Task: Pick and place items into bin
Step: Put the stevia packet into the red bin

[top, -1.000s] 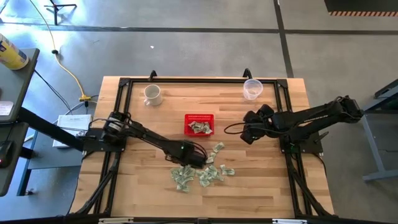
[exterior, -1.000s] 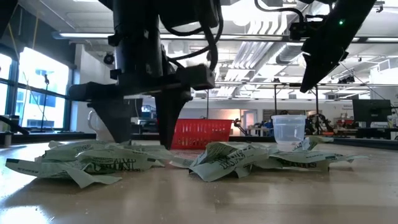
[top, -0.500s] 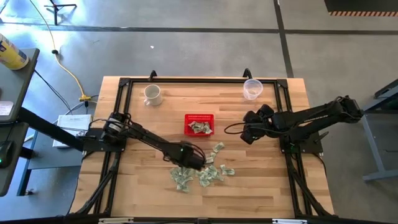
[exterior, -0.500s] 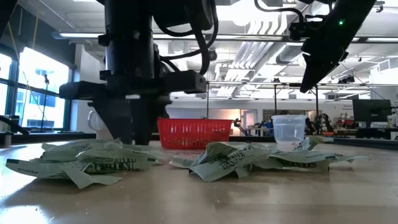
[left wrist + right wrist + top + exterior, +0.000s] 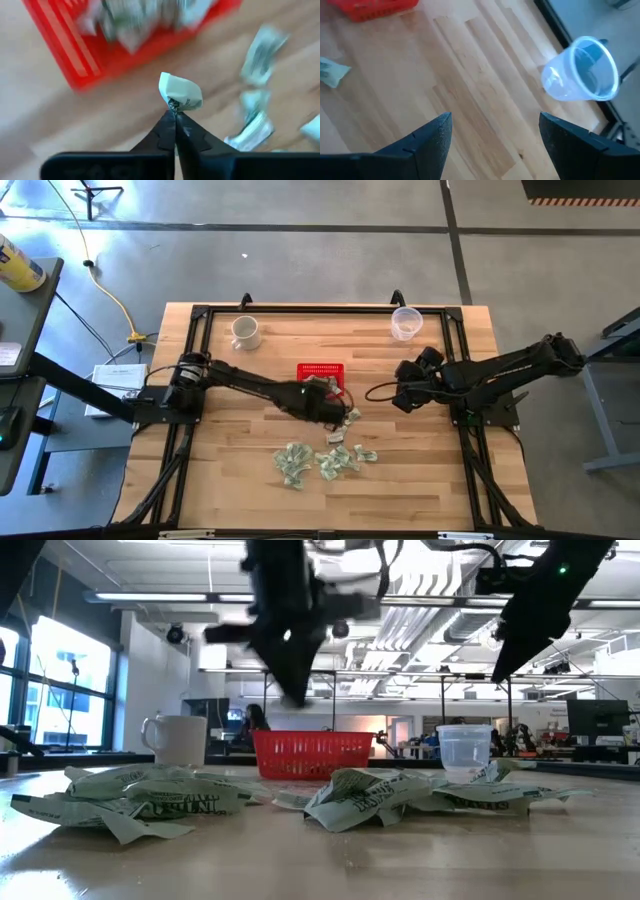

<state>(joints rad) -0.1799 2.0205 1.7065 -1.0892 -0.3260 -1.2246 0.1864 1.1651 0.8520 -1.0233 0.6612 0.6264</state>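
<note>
My left gripper hangs above the table just near-right of the red basket, shut on one small crumpled pale wrapper piece. In the low view it is well off the tabletop. Several pieces lie inside the basket. The other pieces lie in a loose pile on the wood nearer the front edge. My right gripper hovers open right of the basket with nothing between its fingers. My left gripper pinches the wrapper piece by its lower edge between the very tips of its two fingers. The fingers point down at a slant. The piece stands out beyond the fingertips, lifted clear of the table.
A white mug stands at the far left of the table and a clear plastic cup at the far right. Bare wood lies between the basket and the right arm.
My left gripper has shut on one piece at the far edge of the pile, then risen and swung toward the far right, to the basket's near corner. The piece has come up with it, clear of the table. The pile has stayed put.
</note>
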